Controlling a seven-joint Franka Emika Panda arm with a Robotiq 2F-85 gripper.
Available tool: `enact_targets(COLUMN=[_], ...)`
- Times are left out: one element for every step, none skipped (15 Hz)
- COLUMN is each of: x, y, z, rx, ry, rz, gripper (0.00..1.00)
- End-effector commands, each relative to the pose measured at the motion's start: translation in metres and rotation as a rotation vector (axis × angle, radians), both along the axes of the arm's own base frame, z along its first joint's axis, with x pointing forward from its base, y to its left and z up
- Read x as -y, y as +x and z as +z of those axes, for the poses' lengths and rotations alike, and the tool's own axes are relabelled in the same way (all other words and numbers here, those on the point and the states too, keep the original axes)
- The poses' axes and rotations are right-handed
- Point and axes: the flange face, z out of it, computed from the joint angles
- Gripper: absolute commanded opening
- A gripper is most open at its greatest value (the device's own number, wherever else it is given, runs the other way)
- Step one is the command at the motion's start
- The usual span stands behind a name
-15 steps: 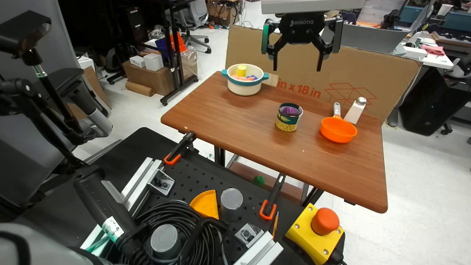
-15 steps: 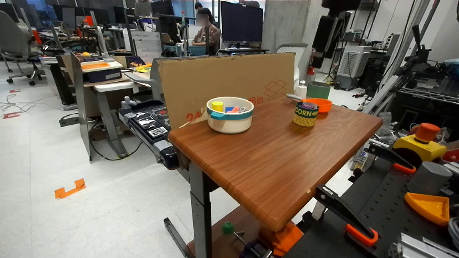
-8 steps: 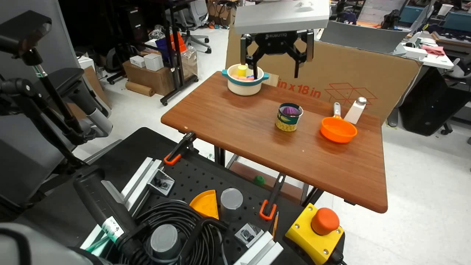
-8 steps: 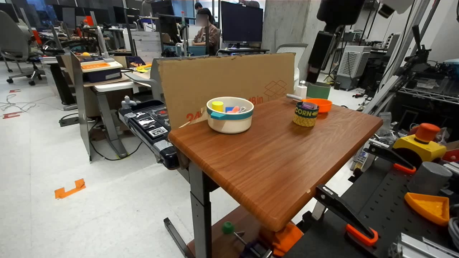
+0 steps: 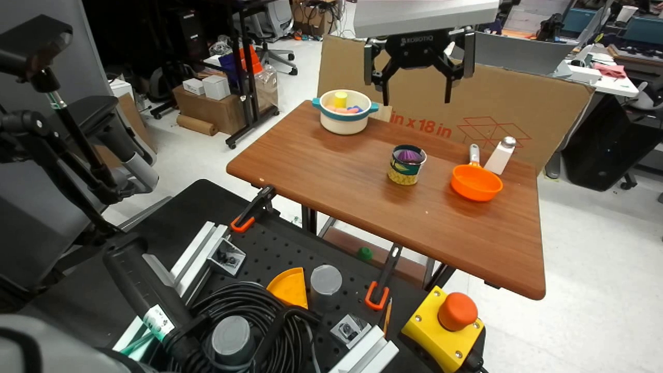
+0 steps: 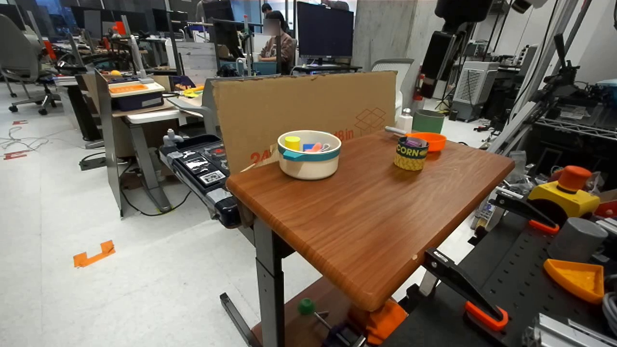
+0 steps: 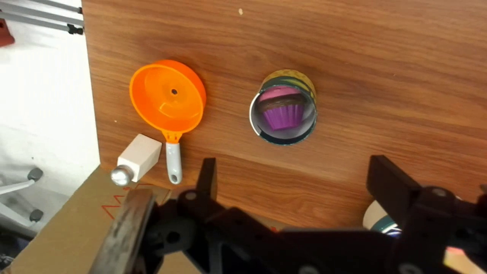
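Smooth brown wood-grain worktop (image 5: pixel 321 160). Black two-fingered gripper (image 5: pixel 416 99): spread, empty, raised above it; clearance over rims is advisable. Round cream teal-handled pot (image 5: pixel 344 126): near a corner. Round orange plastic pan (image 7: pixel 169 102): towards the opposite end. Yellow-and-green cylindrical can (image 6: pixel 410 161): upright between pot and pan, containing a purple fluted cupcake (image 7: pixel 283 117).

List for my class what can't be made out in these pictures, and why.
Wrist view: most of the pot, behind the gripper.
In an exterior view: part of the orange pan, behind the corn can.
Wrist view: the inside of the corn can beneath the toy cupcake, covered by it.
Both exterior views: how the arm continues upward, cut off by the top edge.
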Motion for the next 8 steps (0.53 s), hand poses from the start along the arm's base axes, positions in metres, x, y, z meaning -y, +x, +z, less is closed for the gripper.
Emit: enact_targets(x=[0.023,0.029,0.034,0.039,0.044,0.048,0.052,0.055], y=[0.016,0.021,0.025,0.031,0.037,0.044,0.050,0.057], z=[0.013,0.018,0.022,0.025,0.027,0.029,0.029,0.028], rx=[-0.059,-0.083,-0.108,-0.125,-0.147,-0.169,-0.190,-0.209], ry=[0.039,0.050,0.048,0.043,0.026,0.014,0.005,0.000], rz=[-0.066,-0.086,-0.107,-0.128,-0.149,-0.166,-0.183,-0.198], gripper=[1.00,1.00,1.00,1.00,1.00,1.00,1.00,1.00])
